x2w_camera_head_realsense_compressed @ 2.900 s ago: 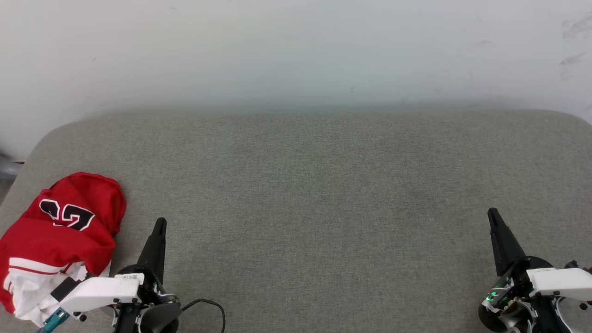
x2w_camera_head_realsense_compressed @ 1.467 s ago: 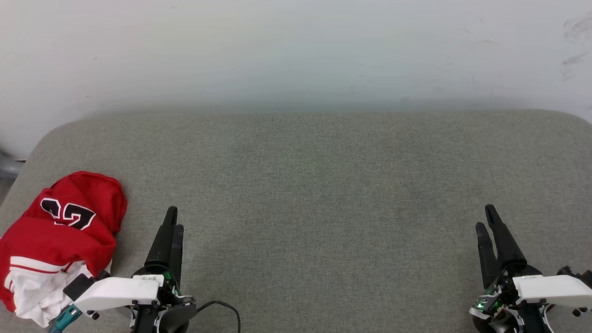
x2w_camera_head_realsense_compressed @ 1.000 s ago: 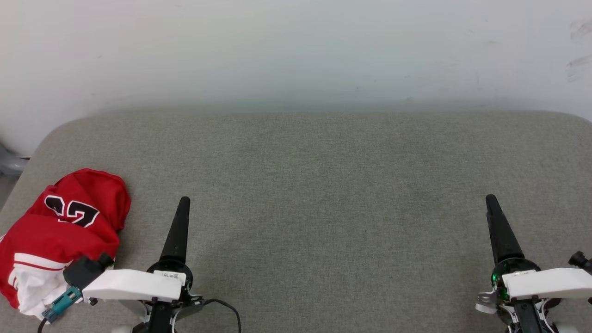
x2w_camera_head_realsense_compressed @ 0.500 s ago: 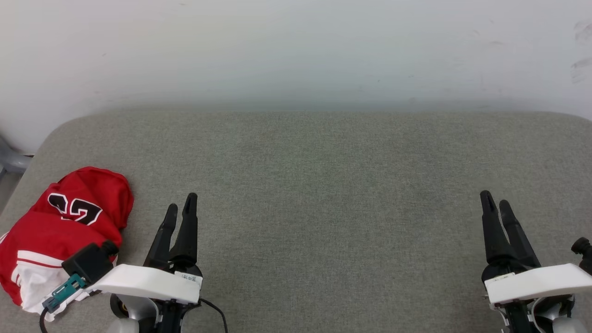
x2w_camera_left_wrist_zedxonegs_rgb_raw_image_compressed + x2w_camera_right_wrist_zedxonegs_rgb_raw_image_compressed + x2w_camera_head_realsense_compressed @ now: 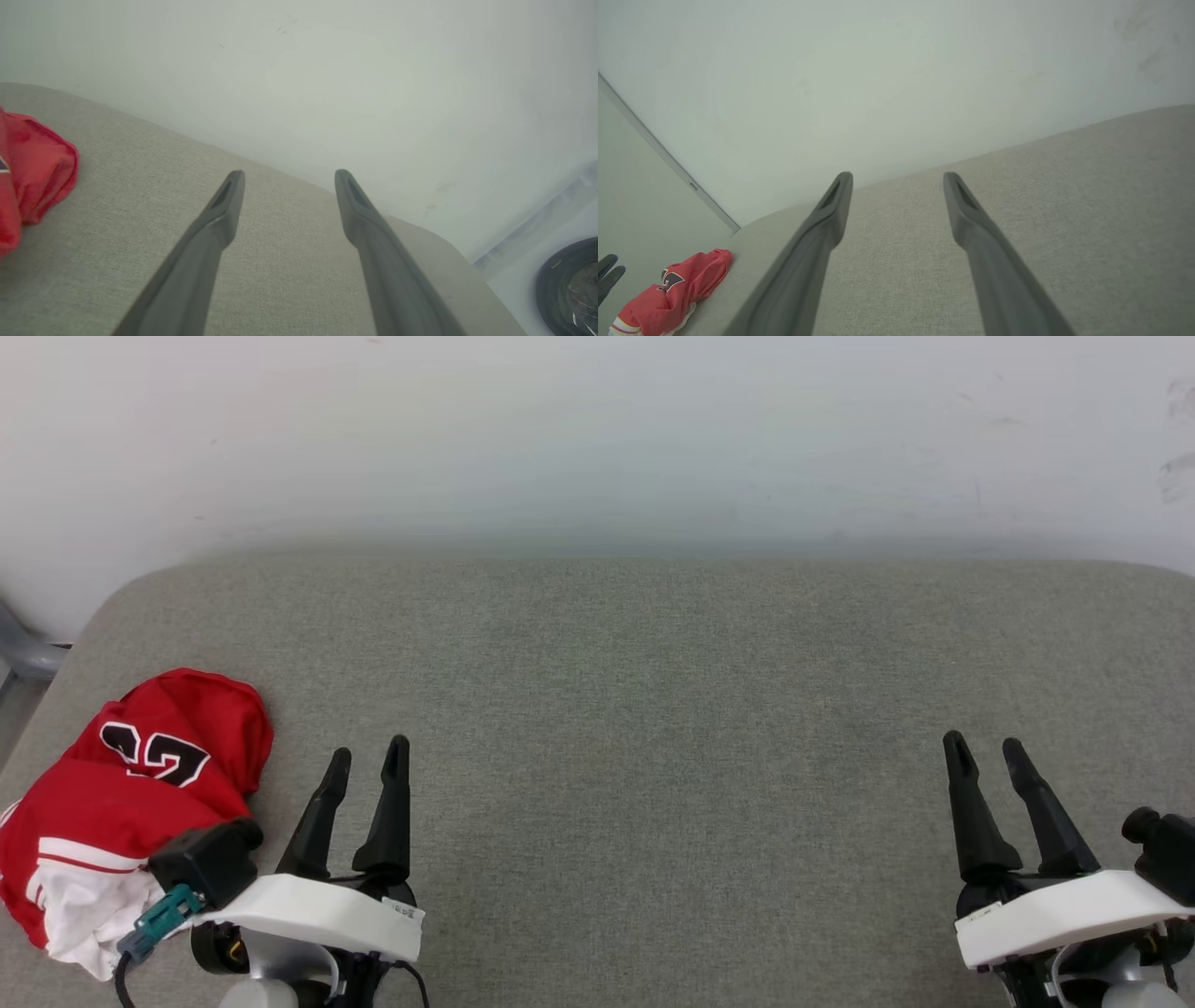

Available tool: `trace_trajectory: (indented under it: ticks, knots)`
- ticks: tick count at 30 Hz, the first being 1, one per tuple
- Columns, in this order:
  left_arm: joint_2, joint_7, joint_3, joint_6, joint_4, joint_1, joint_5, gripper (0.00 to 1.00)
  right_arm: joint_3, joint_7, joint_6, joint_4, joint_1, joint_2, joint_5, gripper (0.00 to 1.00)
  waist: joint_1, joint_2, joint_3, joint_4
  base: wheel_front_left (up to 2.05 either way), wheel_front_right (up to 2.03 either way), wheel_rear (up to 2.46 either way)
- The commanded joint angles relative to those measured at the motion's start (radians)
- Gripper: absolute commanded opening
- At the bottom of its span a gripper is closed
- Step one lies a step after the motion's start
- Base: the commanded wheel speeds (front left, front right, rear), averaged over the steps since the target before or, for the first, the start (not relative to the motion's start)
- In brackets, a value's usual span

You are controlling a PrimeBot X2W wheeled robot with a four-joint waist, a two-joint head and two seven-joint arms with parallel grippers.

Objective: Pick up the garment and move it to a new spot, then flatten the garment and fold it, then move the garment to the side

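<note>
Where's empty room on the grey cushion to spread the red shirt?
The middle of the grey cushion is bare, from the open left gripper across to the open right gripper and back to the white wall. The crowded spot is the near left corner, where the crumpled red shirt lies beside the left gripper.

The crumpled red jersey garment [image 5: 140, 793] lies on the grey padded surface [image 5: 653, 709], just left of the left pincer [image 5: 370, 751].

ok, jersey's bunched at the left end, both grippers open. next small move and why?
Probably swing the left gripper leftward and down onto the garment. Its jaws stand open and empty right beside the crumpled heap on the grey cushion, while the right gripper sits far off at the other end.
</note>
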Motion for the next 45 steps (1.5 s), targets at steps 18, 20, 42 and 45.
trace_trajectory:
  ticks: [18,20,42,45]
  knots:
    - [0.035,-0.055,-0.045,0.032,0.026,0.002,0.235,1.00,-0.043,0.029,0.000,-0.056,0.039,0.002,-0.236,1.00,0.0000,0.0000,-0.002,0.006,0.00,0.00,0.00]
    - [0.036,-0.060,-0.049,0.034,0.031,0.003,0.252,1.00,-0.045,0.030,0.000,-0.063,0.044,0.002,-0.253,1.00,0.0000,0.0000,-0.003,0.007,0.00,0.00,0.00]
    - [0.029,-0.111,-0.066,0.019,0.053,-0.006,0.405,1.00,-0.069,0.010,0.000,-0.115,0.078,0.002,-0.401,1.00,0.0000,0.0000,-0.001,0.042,0.00,0.00,0.00]
    - [0.025,-0.118,-0.061,0.016,0.053,-0.013,0.414,1.00,-0.065,0.007,0.000,-0.124,0.078,0.002,-0.415,1.00,0.0000,0.0000,0.002,0.066,0.00,0.00,0.00]
